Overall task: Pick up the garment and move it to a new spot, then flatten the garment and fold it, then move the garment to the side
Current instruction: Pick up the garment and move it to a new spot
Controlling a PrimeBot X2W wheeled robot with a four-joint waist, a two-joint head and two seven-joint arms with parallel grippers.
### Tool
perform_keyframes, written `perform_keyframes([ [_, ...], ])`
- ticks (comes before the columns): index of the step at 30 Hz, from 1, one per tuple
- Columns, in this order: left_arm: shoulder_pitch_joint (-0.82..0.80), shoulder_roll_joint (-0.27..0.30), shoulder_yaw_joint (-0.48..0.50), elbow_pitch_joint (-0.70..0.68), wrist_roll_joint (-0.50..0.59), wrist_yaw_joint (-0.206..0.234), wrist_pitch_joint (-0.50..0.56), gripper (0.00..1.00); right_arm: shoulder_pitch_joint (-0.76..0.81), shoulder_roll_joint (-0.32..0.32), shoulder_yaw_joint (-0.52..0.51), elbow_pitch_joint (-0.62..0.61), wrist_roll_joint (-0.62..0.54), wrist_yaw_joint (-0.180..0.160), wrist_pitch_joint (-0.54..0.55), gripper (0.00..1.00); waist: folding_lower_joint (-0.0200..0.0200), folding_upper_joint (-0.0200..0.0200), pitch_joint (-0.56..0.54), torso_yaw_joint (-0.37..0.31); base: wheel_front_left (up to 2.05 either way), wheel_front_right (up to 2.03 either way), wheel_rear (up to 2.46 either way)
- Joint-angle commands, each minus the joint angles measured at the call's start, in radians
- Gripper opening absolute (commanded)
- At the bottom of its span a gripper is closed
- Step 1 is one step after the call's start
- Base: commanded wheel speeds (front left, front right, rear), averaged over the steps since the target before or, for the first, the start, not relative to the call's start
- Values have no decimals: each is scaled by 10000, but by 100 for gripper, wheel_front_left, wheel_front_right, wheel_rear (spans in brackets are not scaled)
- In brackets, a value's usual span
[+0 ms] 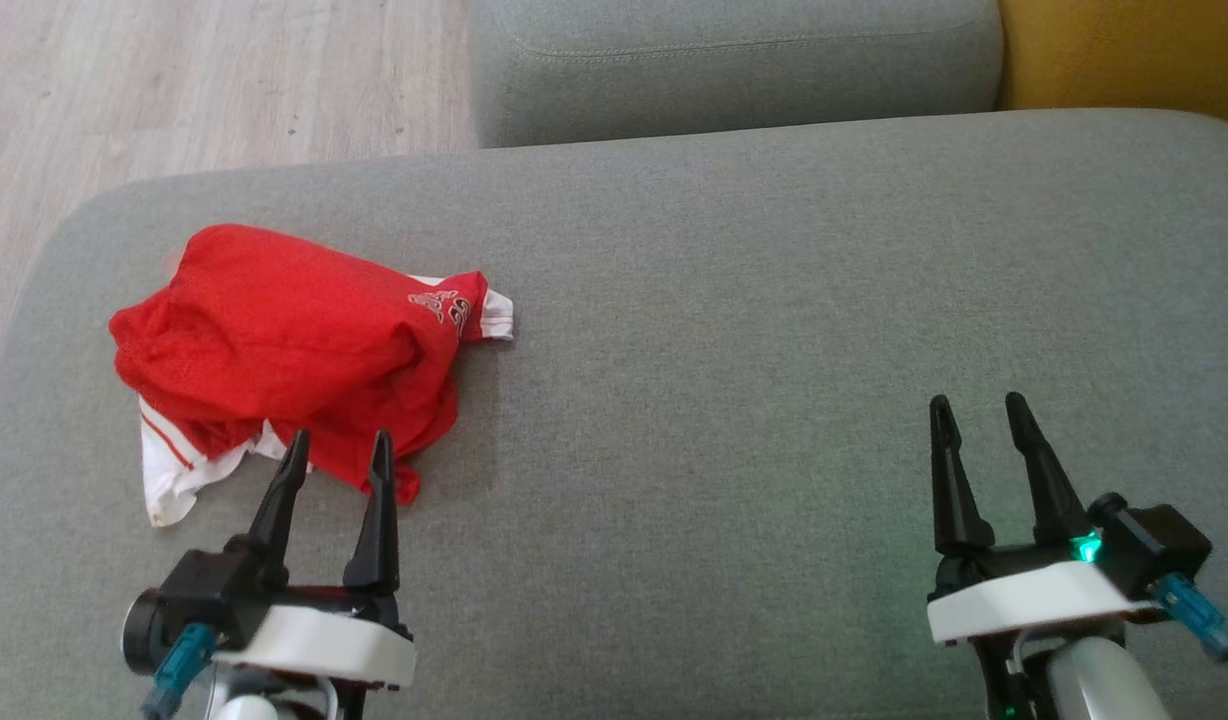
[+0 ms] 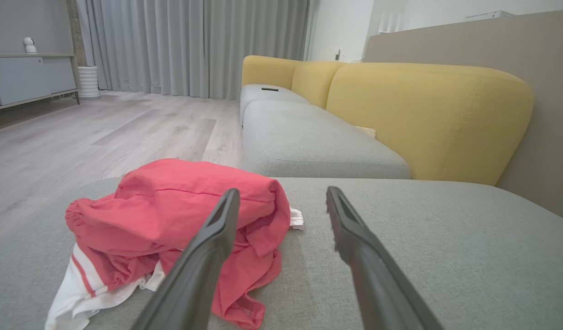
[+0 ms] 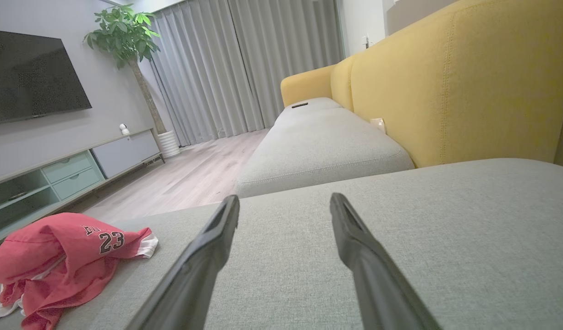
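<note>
A crumpled red garment (image 1: 284, 350) with white trim and the number 23 lies bunched on the left part of the grey cushion (image 1: 734, 330). My left gripper (image 1: 339, 445) is open just at its near edge, nothing between the fingers. The left wrist view puts the garment (image 2: 171, 215) ahead and to the left of those fingers. Far to the right, my right gripper (image 1: 977, 407) hovers open over bare cushion. From the right wrist view the garment (image 3: 57, 256) sits at the lower left, well apart from that gripper.
The cushion's left edge drops to a wooden floor (image 1: 124, 90). Another grey seat cushion (image 1: 734, 70) lies beyond, with a yellow backrest (image 2: 428, 119) to the right. A TV cabinet (image 3: 66, 169) and a potted plant (image 3: 125, 36) stand across the room.
</note>
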Motion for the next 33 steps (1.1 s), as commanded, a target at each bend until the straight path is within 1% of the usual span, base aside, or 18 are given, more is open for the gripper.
perform_keyframes([
  [1, -324, -36, 387, -312, 12, 5, -124, 100, -330, -77, 283, -273, 99, -9, -111, 100, 0, 0, -8, -5, 0, 0, 0],
  [8, -344, -39, 350, -267, -125, 51, -124, 100, -362, -77, 324, -182, 212, -9, -111, 100, 0, 0, -43, 51, 0, 0, 0],
  [14, -344, -40, 360, -235, -199, 132, -124, 100, -345, -77, 498, -70, 226, -9, -111, 100, 0, 0, -94, 322, 0, 0, 0],
  [22, -306, -40, 596, -220, -201, 242, -124, 100, -336, -77, 912, 22, 321, -9, -111, 100, 0, 0, -170, 1021, 0, 0, 0],
  [33, -231, -41, 1190, -220, -74, 155, -124, 100, -358, -77, 1583, 134, 617, -9, -111, 100, 0, 0, -302, 2076, 0, 0, 0],
])
